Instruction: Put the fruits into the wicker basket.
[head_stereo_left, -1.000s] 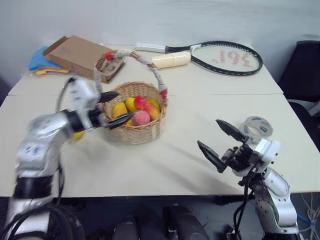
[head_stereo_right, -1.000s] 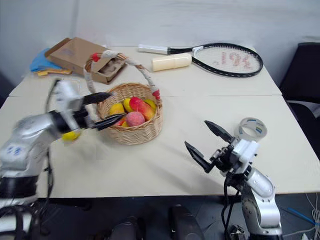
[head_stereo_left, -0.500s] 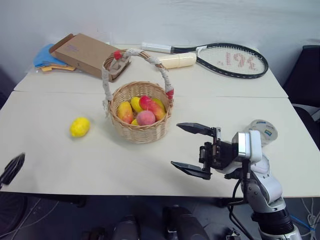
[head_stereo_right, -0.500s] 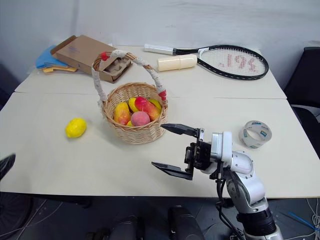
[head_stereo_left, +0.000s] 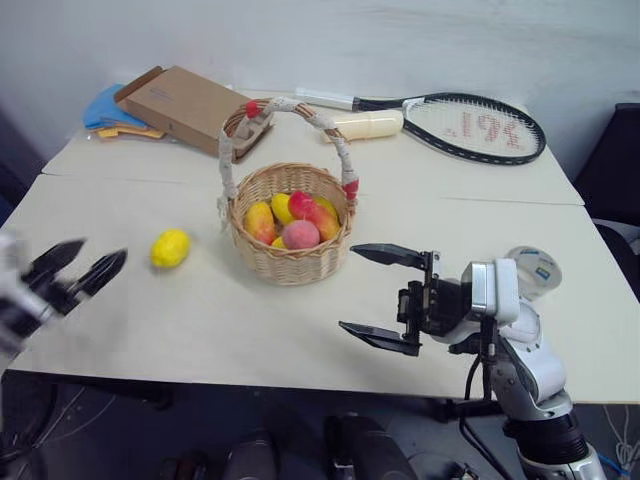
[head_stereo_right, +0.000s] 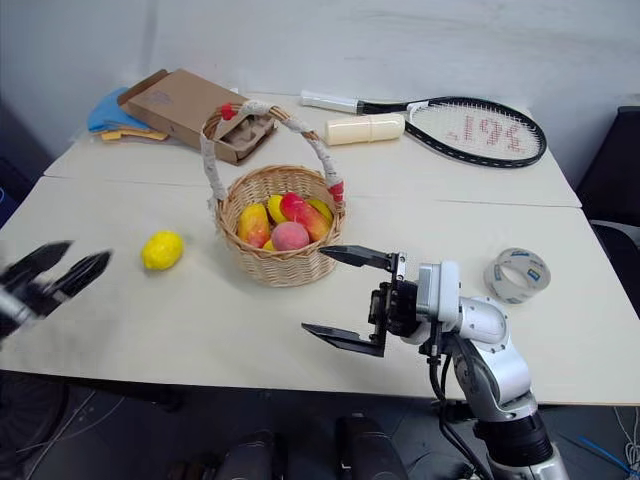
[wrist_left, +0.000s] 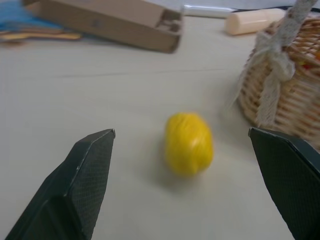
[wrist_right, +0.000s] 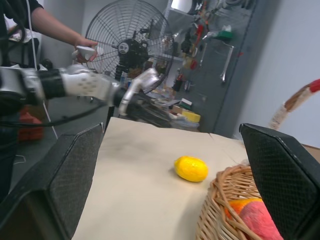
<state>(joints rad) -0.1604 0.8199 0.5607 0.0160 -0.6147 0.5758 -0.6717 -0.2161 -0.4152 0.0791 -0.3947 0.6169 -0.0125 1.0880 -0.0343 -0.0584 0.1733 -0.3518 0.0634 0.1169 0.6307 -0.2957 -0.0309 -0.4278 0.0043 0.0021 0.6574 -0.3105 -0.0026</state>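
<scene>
Round tan woven wicker basket (head_stereo_left: 290, 262) w/ toy fruits (head_stereo_left: 292, 220) inside, yellow lemon (head_stereo_left: 170, 248) on table beside it, left gripper (head_stereo_left: 72, 274) blurred, seems spread, empty, right gripper (head_stereo_left: 385, 300) spread, empty.

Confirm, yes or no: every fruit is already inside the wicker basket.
No: a yellow lemon lies on the table beside the wicker basket.

The tennis racket (head_stereo_right: 480, 125) carries red marks stencilled on its strings (they look like digits, but I can't make them out). The cardboard box (head_stereo_right: 190, 105) has a small, unreadable print patch.
</scene>
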